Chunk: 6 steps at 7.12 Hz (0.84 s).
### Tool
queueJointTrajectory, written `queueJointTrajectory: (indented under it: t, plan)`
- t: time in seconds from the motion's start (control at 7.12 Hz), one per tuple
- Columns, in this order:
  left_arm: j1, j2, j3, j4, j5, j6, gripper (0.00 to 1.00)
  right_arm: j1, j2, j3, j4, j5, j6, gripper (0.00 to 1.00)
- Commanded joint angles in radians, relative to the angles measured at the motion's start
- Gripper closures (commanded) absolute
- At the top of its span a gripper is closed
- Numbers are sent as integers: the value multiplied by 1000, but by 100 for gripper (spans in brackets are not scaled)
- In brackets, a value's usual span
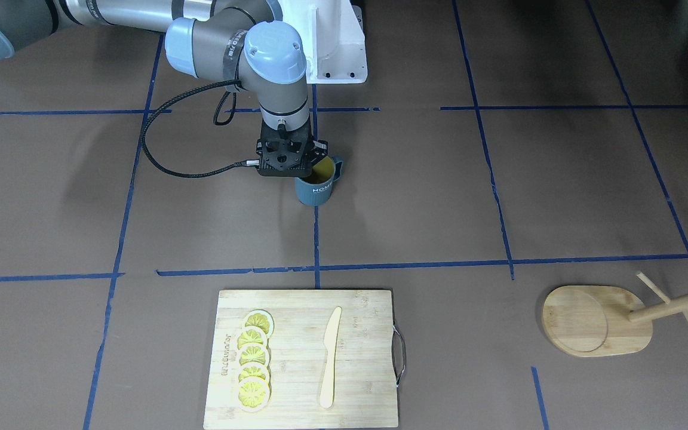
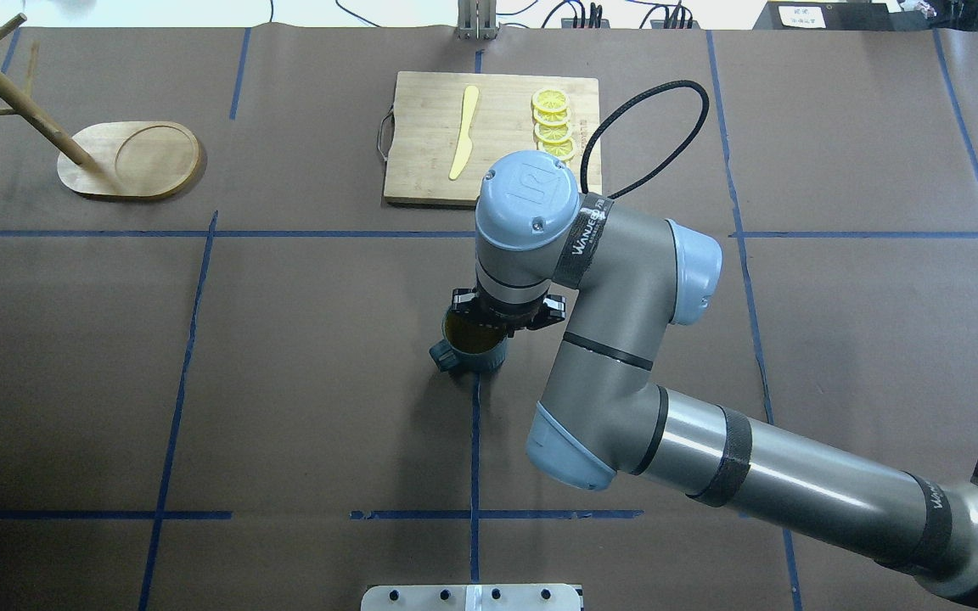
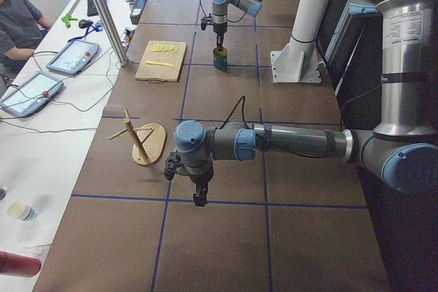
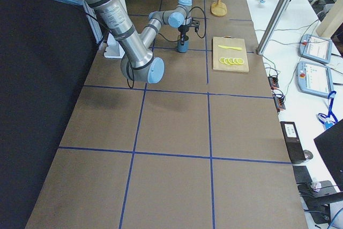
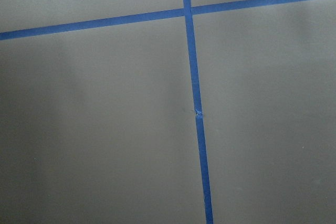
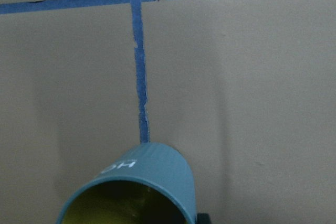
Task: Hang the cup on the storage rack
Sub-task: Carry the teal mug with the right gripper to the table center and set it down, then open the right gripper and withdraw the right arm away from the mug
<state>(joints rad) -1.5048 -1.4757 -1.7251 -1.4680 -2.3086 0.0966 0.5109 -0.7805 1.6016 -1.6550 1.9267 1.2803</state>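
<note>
The cup (image 1: 319,186), dark blue-grey with a yellow inside and white "HOME" lettering, is at the table's middle, slightly tilted. My right gripper (image 1: 303,169) comes down on it from above and is opening at its rim. The cup also shows in the overhead view (image 2: 474,346) and low in the right wrist view (image 6: 142,182). I cannot tell whether it touches the table. The storage rack (image 1: 583,319), a bamboo mug tree, stands far off to the left on the table and also shows in the overhead view (image 2: 128,161). My left gripper (image 3: 200,198) hangs over bare table near the rack; I cannot tell whether it is open or closed.
A rectangular cutting board (image 1: 296,394) with a metal handle lies at the far edge. It carries several lemon slices (image 1: 254,358) and a wooden knife (image 1: 330,358). The white base mount (image 1: 338,54) stands behind the cup. Blue tape lines cross the brown table.
</note>
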Motion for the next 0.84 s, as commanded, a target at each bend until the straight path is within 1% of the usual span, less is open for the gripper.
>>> queueJointTrajectory:
  t: [0.0, 0.14, 0.28, 0.56, 0.7]
  plan:
    - [0, 0, -1, 0, 0, 0, 0, 3, 21, 4, 1, 0, 5, 0]
    - [0, 0, -1, -3, 3, 0, 0, 30, 26, 35, -6, 12, -7, 0]
    - [0, 2, -8, -5, 3, 0, 0, 91, 17, 70, -15, 64, -40, 0]
    - [3, -5, -13, -8, 8, -11, 0, 241, -9, 69, -70, 158, -245, 0]
    - [3, -9, -14, -9, 2, -11, 0, 327, -61, 69, -71, 199, -382, 0]
